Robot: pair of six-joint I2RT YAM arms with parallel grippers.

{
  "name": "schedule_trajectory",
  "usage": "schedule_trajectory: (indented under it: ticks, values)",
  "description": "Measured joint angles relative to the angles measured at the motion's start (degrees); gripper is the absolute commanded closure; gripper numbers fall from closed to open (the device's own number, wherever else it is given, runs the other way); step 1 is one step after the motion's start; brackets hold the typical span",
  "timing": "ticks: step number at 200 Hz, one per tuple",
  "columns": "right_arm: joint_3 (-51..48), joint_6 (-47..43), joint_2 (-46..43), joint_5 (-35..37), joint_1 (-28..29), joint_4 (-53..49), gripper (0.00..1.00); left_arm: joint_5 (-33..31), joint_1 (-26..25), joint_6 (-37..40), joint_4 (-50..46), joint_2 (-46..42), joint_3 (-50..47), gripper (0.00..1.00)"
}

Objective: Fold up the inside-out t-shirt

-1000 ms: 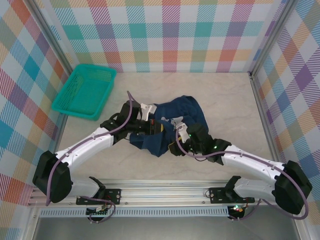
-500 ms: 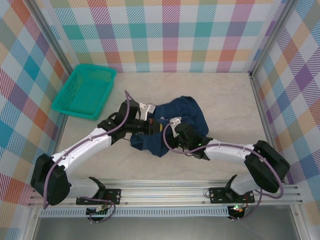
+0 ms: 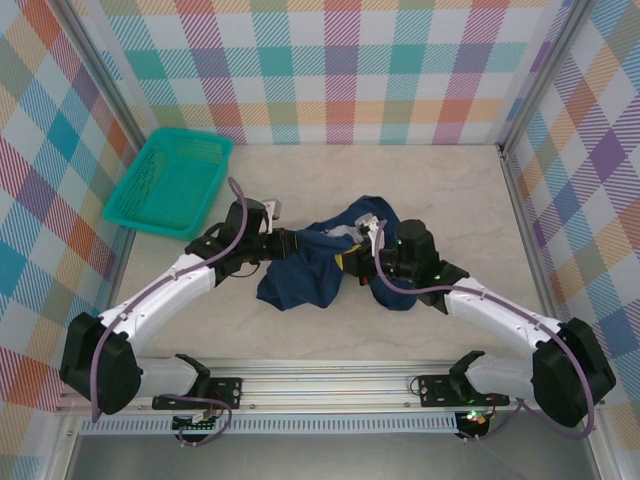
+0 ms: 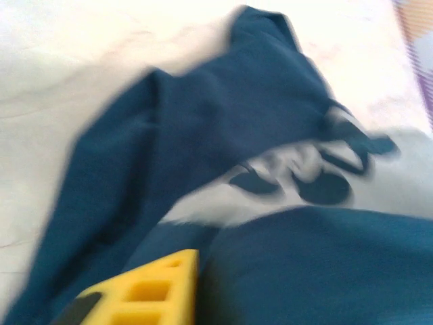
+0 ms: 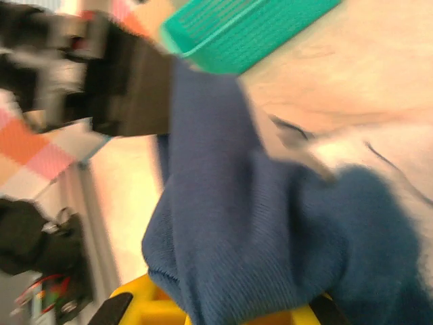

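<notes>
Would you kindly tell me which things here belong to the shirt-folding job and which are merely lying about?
Part of the job:
- navy t-shirt
- left claw
- right claw

Just lying about:
- teal mesh basket, at the table's far left

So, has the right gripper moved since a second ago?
Yes. The right gripper now sits farther from the aluminium rail at the near edge, shifted toward the back wall, closed on the t-shirt.
</notes>
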Motion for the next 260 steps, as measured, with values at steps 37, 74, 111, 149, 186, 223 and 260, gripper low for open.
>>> schedule_trajectory:
  ticks: [37,74,111,149,186,223,260]
  values:
    - [0.0,6.3,1.9,-8.0,-4.0,1.6,1.00,-6.6,-1.8,3.3,-1.2,-0.7,-1.1,0.41]
    - [0.0,10.4,6.1,-10.5,-5.3,2.9,1.00,-9.4,-9.0,5.6,-2.0,-12.7,-6.9,0.39]
    - [0.1,11.5,6.9,-11.0,-5.3,2.9,1.00,-1.7,-10.9,5.2,0.7,-13.7,-8.8,0.48]
    - [0.4,11.5,6.9,-10.9,-5.3,2.9,1.00,2.8,-11.1,4.4,4.9,-5.2,-8.7,0.52]
    - [0.4,11.4,6.9,-10.9,-5.3,2.9,1.00,4.6,-11.1,3.5,8.4,1.7,-7.6,0.70]
    - [0.4,9.9,5.2,-9.5,-5.5,0.9,1.00,5.8,-10.8,3.0,11.7,3.2,-7.3,1.00]
    - [2.0,3.5,-0.8,-0.9,-6.3,-11.0,1.00,13.3,-5.6,1.6,15.6,-4.8,-9.5,1.00]
